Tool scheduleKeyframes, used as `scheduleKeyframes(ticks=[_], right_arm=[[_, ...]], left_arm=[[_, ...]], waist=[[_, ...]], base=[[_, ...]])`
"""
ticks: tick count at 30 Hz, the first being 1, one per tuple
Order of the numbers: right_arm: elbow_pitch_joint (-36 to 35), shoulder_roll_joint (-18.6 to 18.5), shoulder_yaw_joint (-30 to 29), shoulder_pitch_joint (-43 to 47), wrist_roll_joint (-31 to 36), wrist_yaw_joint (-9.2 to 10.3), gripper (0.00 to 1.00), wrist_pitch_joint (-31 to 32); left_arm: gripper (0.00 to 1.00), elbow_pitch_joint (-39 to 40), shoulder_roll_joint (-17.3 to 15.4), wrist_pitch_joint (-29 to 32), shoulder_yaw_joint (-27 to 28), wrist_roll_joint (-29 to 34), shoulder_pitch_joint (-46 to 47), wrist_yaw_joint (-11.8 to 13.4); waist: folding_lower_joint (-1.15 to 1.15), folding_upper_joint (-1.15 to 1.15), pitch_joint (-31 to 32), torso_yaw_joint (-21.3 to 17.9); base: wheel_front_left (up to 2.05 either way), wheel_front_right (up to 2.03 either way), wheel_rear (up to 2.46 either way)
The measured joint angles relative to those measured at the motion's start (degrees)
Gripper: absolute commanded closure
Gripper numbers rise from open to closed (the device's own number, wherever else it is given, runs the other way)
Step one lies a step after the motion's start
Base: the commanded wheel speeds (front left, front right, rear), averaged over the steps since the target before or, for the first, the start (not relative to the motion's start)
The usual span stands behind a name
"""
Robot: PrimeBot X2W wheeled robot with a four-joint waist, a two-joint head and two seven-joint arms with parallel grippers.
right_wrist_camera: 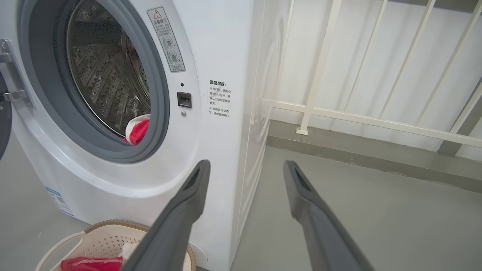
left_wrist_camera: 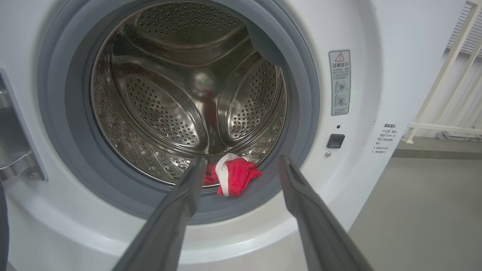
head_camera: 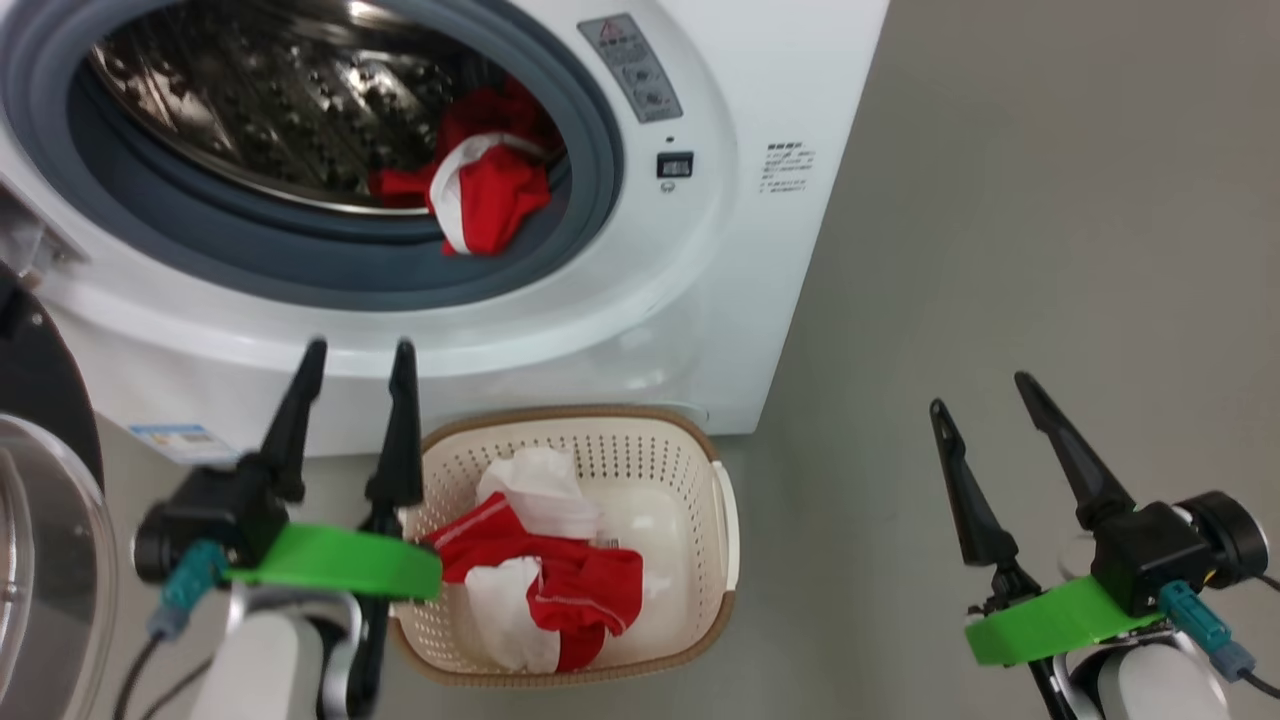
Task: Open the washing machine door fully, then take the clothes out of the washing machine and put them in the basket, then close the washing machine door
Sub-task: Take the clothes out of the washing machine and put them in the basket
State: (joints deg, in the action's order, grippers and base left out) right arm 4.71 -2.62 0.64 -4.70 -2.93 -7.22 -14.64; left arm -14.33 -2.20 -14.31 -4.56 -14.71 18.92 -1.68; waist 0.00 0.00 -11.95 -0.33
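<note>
The white washing machine (head_camera: 700, 330) stands with its door (head_camera: 45, 480) swung wide open at the far left, the glass bowl showing. A red and white garment (head_camera: 490, 190) lies at the drum's front lip, partly over the grey rubber ring (left_wrist_camera: 235, 177) (right_wrist_camera: 138, 131). More red and white clothes (head_camera: 545, 590) sit in the cream basket (head_camera: 725, 520) on the floor before the machine. My left gripper (head_camera: 358, 350) is open and empty, just left of the basket, fingers pointing at the drum. Open as well, my right gripper (head_camera: 985, 390) hangs over bare floor to the machine's right.
Grey floor (head_camera: 1050, 200) spreads to the right of the machine. A white railing (right_wrist_camera: 357, 120) runs along the wall behind it. The door hinge bracket (left_wrist_camera: 15, 165) sits at the left of the opening.
</note>
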Motion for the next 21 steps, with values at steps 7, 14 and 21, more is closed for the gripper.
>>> scheduleKeyframes(ticks=[7,14,21], right_arm=[[-0.71,-0.02,-0.35,-3.21,0.58,0.00,0.00,0.00],[-1.42,-0.07,-0.04,-5.68,0.60,0.00,0.00,0.00],[-2.86,-0.14,0.55,-7.78,0.97,0.00,0.00,0.00]], left_arm=[[0.00,-3.88,0.34,-0.24,1.66,0.58,8.83,-0.90],[0.00,-9.67,0.59,-0.25,3.72,0.45,17.88,-1.48],[0.00,-15.72,0.91,-0.42,5.84,1.11,26.72,-1.99]], waist=[[0.00,0.00,-4.21,0.56],[0.00,0.00,-9.00,0.38],[0.00,0.00,-13.36,-0.39]], base=[[0.00,0.00,0.00],[0.00,0.00,0.00],[0.00,0.00,0.00]])
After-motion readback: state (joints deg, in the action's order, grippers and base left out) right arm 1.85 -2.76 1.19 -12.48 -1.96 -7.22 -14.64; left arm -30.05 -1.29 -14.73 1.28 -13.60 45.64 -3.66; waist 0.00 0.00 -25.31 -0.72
